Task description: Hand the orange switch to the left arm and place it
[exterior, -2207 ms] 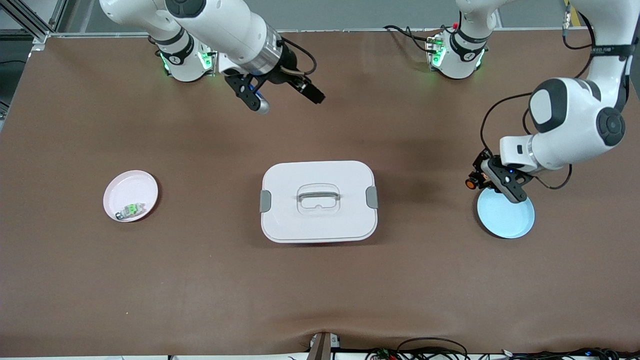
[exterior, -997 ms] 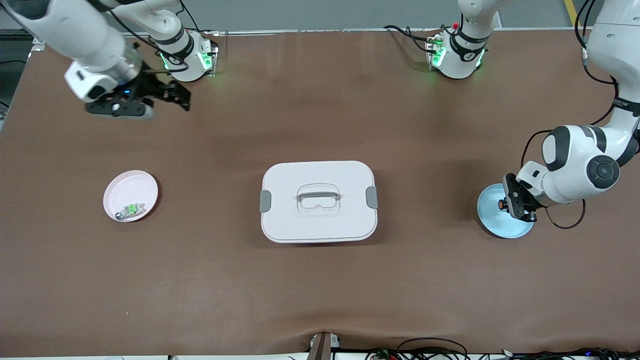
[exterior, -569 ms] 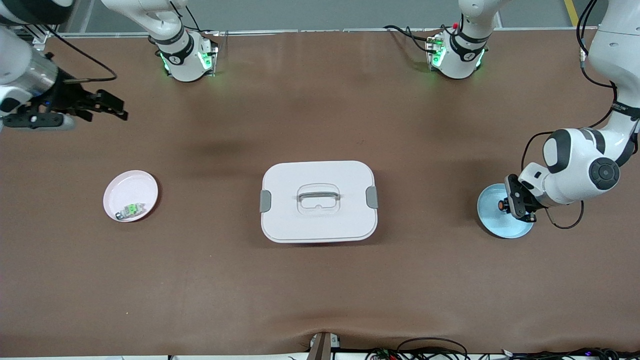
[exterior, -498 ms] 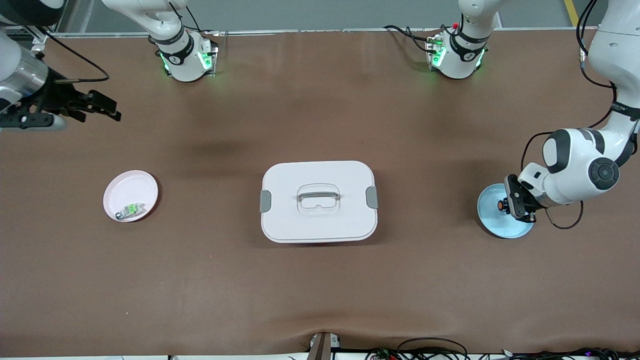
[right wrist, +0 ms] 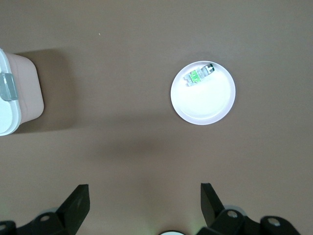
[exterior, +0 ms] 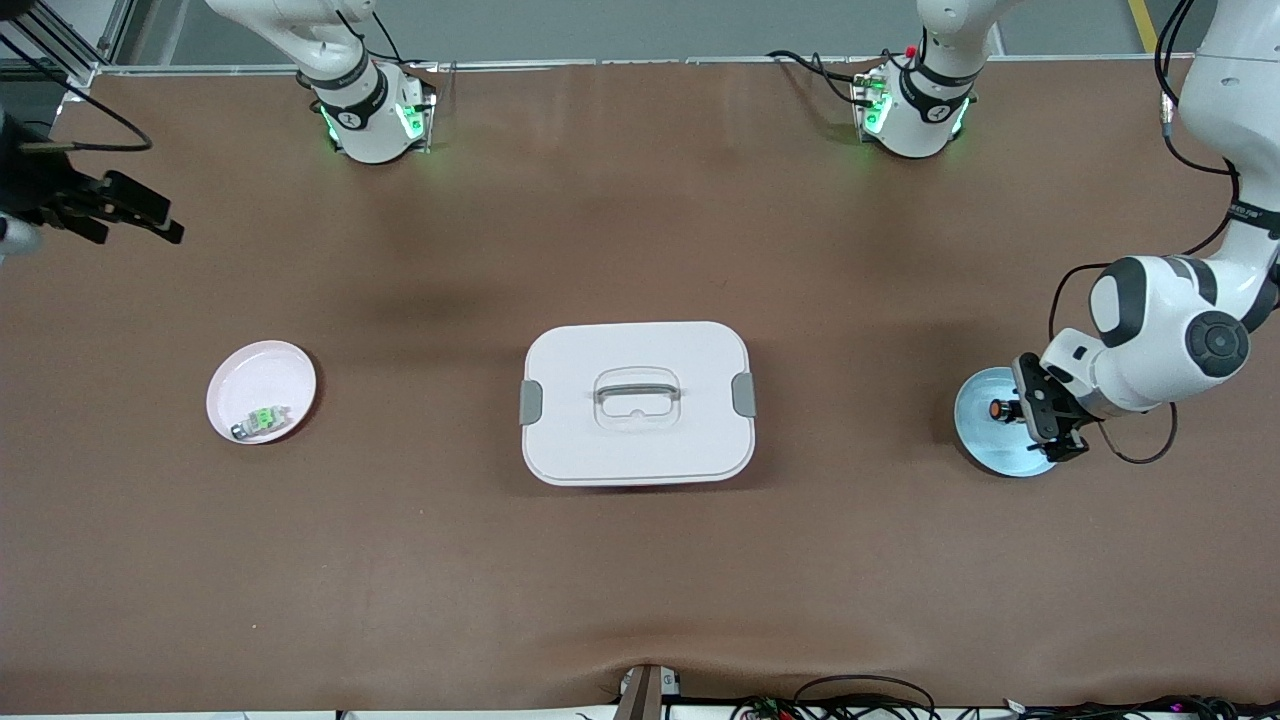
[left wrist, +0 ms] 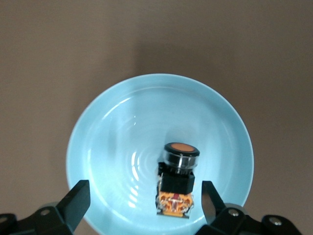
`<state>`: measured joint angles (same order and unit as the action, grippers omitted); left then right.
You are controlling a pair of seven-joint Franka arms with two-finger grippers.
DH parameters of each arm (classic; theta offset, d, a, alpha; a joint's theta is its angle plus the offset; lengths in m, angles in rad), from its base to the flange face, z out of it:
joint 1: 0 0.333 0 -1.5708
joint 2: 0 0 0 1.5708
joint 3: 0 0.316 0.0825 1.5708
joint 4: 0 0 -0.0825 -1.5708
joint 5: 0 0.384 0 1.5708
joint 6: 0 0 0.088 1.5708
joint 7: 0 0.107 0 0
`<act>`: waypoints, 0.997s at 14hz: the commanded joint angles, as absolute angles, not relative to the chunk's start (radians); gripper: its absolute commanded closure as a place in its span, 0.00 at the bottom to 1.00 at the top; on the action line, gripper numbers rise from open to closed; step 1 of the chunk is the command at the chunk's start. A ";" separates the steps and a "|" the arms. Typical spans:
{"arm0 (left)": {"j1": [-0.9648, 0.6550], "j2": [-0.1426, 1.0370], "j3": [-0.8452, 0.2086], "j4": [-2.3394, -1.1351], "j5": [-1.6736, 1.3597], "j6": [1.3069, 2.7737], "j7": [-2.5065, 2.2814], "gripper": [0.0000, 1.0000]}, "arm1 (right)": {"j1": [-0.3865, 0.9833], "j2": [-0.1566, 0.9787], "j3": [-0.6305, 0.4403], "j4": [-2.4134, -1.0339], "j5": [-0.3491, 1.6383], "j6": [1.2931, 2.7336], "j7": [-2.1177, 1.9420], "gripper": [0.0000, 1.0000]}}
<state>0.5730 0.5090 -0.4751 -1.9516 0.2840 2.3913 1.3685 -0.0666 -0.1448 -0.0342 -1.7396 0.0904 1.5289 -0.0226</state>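
Observation:
The orange switch [exterior: 997,409] lies on its side in the light blue plate [exterior: 985,440] at the left arm's end of the table. In the left wrist view the switch [left wrist: 178,180] shows its orange cap and orange-brown end. My left gripper [exterior: 1038,416] is low over the plate and open. The switch lies between its fingers [left wrist: 78,198], close to one of them and not clamped. My right gripper [exterior: 150,215] is open and empty, high over the right arm's end of the table. The white box [exterior: 637,402] stands closed in the middle of the table.
A pink plate [exterior: 262,372] with a small silver-and-green switch [exterior: 260,420] sits toward the right arm's end. It also shows in the right wrist view [right wrist: 205,105], with a corner of the box [right wrist: 14,93] at the edge.
My left gripper carried the orange switch down into the blue plate and now stands open round it. My right arm swung from mid-table out to its own end.

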 commanded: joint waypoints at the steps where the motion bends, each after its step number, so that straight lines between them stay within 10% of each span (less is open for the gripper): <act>1: 0.575 0.370 -0.534 -1.967 0.259 2.216 1.110 0.00 | -0.098 -0.097 -0.014 -1.632 0.046 1.454 -0.028 0.00; 14: 0.574 0.249 -0.675 -1.579 0.098 1.646 0.007 0.00 | -0.084 -0.092 -0.008 -1.631 0.035 1.454 -0.025 0.00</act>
<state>0.5695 0.2406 -0.6427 -1.6245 0.1135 1.6881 0.1443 -0.0778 -0.1051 -0.0180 -1.6584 0.0538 1.4717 -0.0235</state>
